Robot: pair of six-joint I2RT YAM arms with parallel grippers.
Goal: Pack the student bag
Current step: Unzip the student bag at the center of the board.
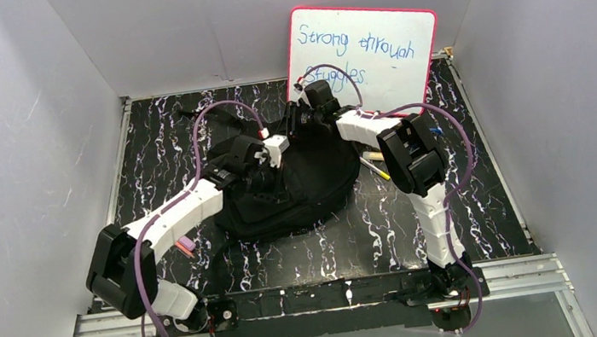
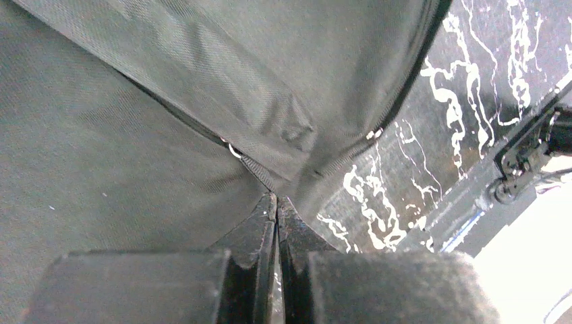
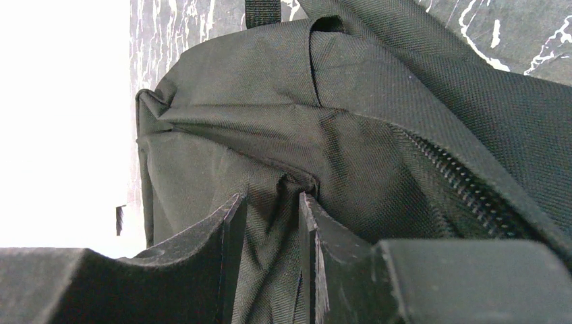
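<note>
From above, the bag [image 1: 315, 188] is seen lying at the middle of the black marbled surface [image 1: 490, 214], in front of a whiteboard [image 1: 382, 38] propped against the back wall. The left arm [image 1: 184, 212] is folded at its elbow near the surface's left edge and stretched toward the bag, its wrist set over the bag's left part. The right arm [image 1: 434, 212] is raised from its base, bent sharply at the elbow beside the bag's right end, and reached leftward to the bag's far edge, just below the whiteboard. Two thin sticks [image 1: 376, 166] are laid between the bag and that elbow.

In the left wrist view, the left pincer [image 2: 276, 201] is closed, its fingertips pressed together and gripping the end of a zip's pull tab over the bag's fabric.

In the right wrist view, the right pincer [image 3: 268, 202] is held partly closed, and a bunched fold of the bag's fabric is clamped between its two fingers, with creases drawn toward the grip. A zip [image 3: 465, 189] is seen running just right of the fingers.
</note>
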